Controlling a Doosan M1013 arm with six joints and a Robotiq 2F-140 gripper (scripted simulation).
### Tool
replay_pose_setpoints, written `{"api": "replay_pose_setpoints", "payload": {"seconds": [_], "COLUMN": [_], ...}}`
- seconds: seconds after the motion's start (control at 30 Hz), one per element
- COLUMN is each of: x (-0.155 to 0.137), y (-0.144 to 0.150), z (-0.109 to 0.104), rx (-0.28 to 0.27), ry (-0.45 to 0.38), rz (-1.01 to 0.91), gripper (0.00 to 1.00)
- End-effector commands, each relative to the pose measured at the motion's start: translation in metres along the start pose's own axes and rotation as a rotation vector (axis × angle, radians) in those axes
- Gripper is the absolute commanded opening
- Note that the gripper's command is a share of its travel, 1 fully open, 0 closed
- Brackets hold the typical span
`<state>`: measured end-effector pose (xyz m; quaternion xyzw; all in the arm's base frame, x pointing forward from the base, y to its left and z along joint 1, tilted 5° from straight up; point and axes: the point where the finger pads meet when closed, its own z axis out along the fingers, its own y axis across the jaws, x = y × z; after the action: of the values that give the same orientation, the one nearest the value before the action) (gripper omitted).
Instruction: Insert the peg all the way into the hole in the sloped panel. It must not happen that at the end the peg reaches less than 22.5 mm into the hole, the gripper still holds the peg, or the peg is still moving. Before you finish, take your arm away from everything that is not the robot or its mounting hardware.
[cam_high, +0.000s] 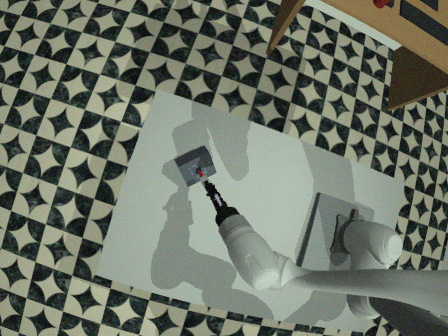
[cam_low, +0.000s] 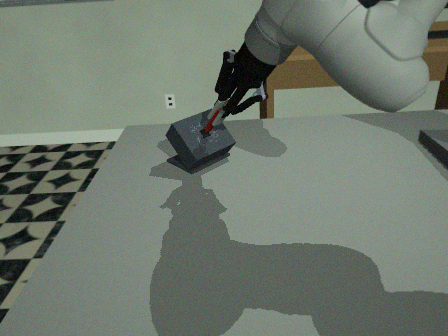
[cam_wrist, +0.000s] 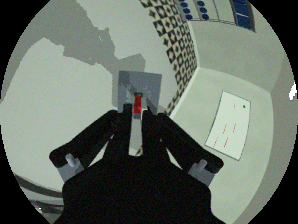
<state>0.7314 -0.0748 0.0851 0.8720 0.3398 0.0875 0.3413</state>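
A dark grey block with a sloped panel (cam_low: 201, 139) sits on the grey table, left of centre; it also shows in the overhead view (cam_high: 194, 166) and in the wrist view (cam_wrist: 140, 90). My gripper (cam_low: 220, 111) is shut on a red peg (cam_low: 212, 121). The peg is tilted, and its lower tip is at the hole (cam_low: 205, 132) in the middle of the panel. In the overhead view the peg (cam_high: 201, 173) shows red on the panel, with the gripper (cam_high: 207, 187) just below it. In the wrist view the peg (cam_wrist: 137, 104) points straight at the panel between the dark fingers.
A flat grey plate (cam_high: 327, 227) lies at the table's right side by the arm's base (cam_high: 372, 245). A wooden table (cam_high: 400, 35) stands beyond the far edge. The floor is checkered tile. A white sheet (cam_wrist: 229, 125) shows to the right in the wrist view.
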Motion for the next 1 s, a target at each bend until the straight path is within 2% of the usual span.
{"api": "replay_pose_setpoints", "payload": {"seconds": [0.0,0.97], "x": [0.000,0.000], "y": [0.000,0.000], "z": [0.001,0.018], "rx": [0.000,0.000], "ry": [0.000,0.000], "rz": [0.000,0.000], "gripper": [0.00,0.00]}}
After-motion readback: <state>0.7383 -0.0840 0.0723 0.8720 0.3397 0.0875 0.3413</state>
